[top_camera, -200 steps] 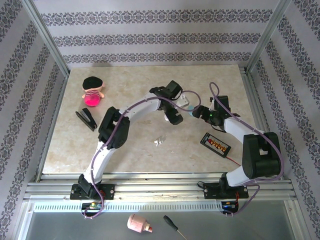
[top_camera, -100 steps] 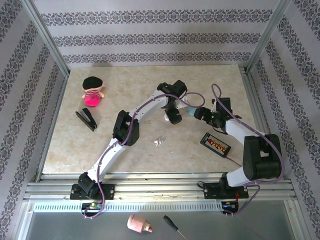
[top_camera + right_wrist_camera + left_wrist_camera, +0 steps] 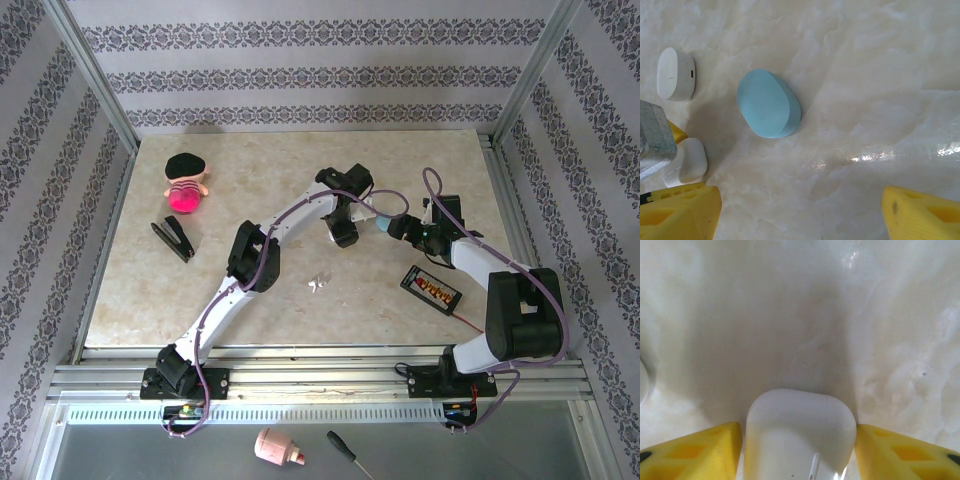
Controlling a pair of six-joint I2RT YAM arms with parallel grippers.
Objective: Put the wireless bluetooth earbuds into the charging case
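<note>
Obs: earbuds (image 3: 318,284) = small white bits lying loose on the table (image 3: 250,160), centre-front, well apart from both grippers. Too small to tell how many. Not in any case yet.

Change, last sec: left arm (image 3: 250,258) lowered, elbow shifted toward the other arm. The left gripper (image 3: 798,435) went from wide to closed onto the white case (image 3: 800,410), yellow fingers (image 3: 700,450) tight vs both flanks. Right wrist view agrees: same case pinned at the frame's left edge. The right gripper (image 3: 799,200) is unchanged: jaws wide apart, nothing held, hanging over the teal case (image 3: 769,103). The second white case (image 3: 676,74) lies just beyond.

Meaning (judgement): left side is securing a case, prob. to steady or open it. Bud pick-up not begun, so task is early.

Writing: none legible. Cases unbranded as far as seen; second white case shows only a port slot + dot. Black box (image 3: 432,287) nr the right arm has an orange label w/ marks, unreadable.
</note>
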